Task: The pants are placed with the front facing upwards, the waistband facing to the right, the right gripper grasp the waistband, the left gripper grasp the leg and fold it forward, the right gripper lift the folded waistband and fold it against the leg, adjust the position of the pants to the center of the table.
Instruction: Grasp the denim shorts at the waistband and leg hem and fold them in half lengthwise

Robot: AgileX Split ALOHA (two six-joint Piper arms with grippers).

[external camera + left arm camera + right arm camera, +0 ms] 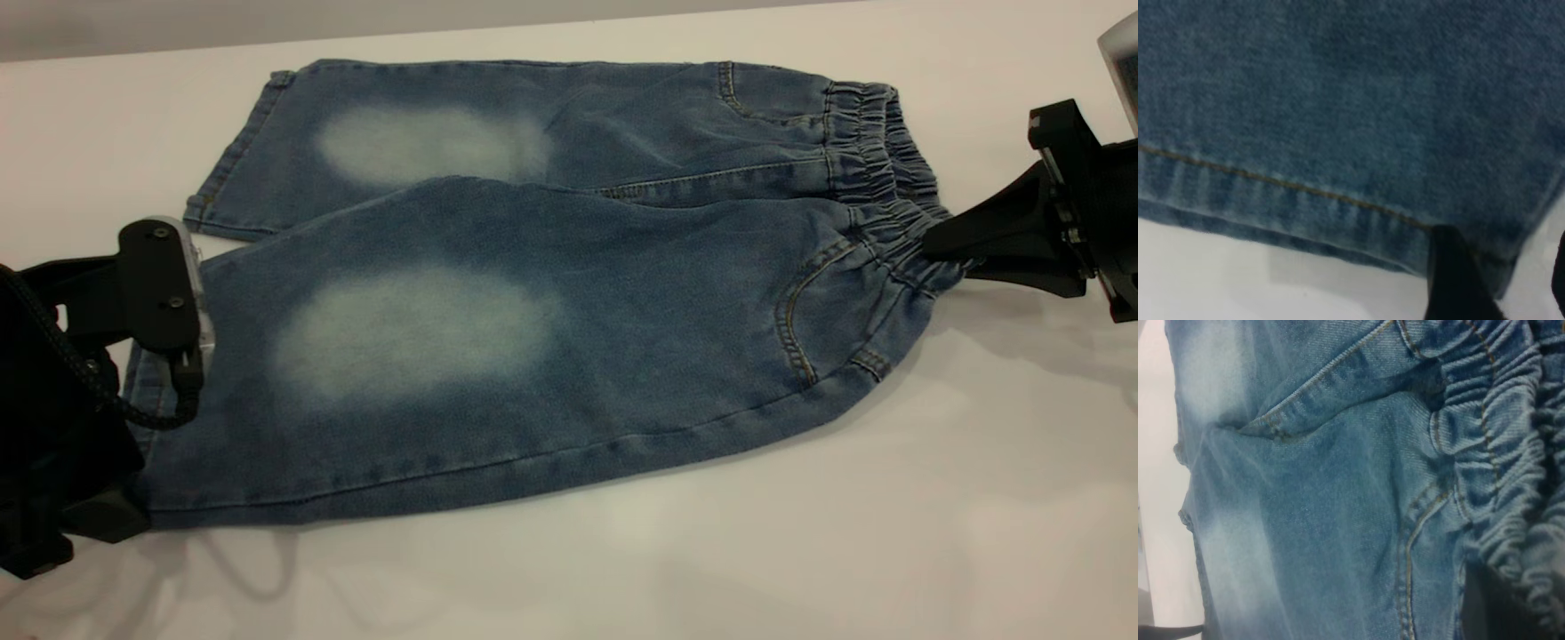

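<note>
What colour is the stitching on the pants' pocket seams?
Tan, against blue denim. The pocket seam on the pants shows best in the right wrist view.

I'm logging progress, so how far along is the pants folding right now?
Early stage. Done: the pants lie flat, waistband to the right. In hand: the right claw is at the waistband, the left claw at the near leg's hem. Left: both folds and centering on the table.

Left gripper (169,356) low at near-left; right gripper (933,242) at right, jaws clamped.
</note>
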